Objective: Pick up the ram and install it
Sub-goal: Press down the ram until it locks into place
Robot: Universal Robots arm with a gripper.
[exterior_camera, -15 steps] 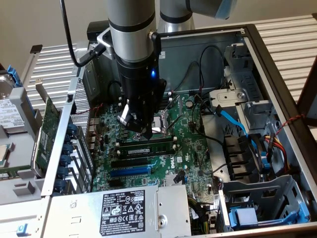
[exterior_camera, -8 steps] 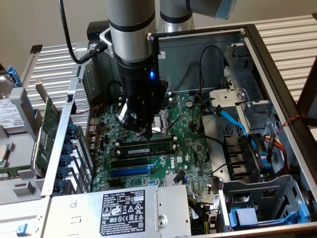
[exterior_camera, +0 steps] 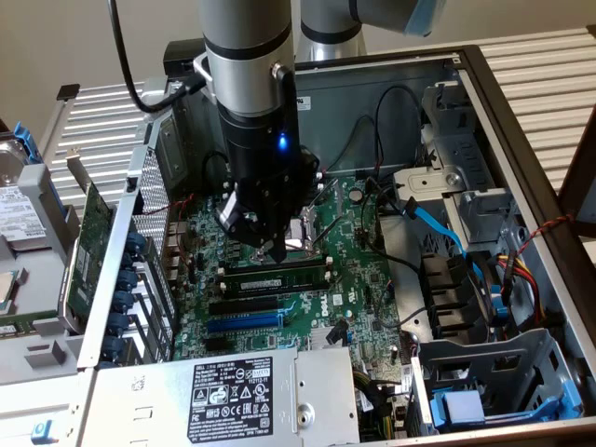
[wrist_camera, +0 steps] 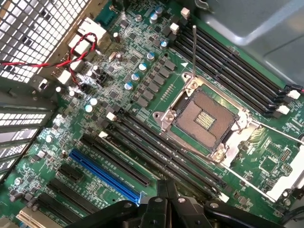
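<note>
Exterior view, closed claw (exterior_camera: 276, 250) just above seated ram (exterior_camera: 279, 277)

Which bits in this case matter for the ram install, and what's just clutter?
Job:
- ram, lying along a slot beside the socket
- memory slots
- tool, shut, just over the ram

Lying about:
- CPU socket
- blue expansion slot
- power supply
- blue cable
- green expansion card
</note>
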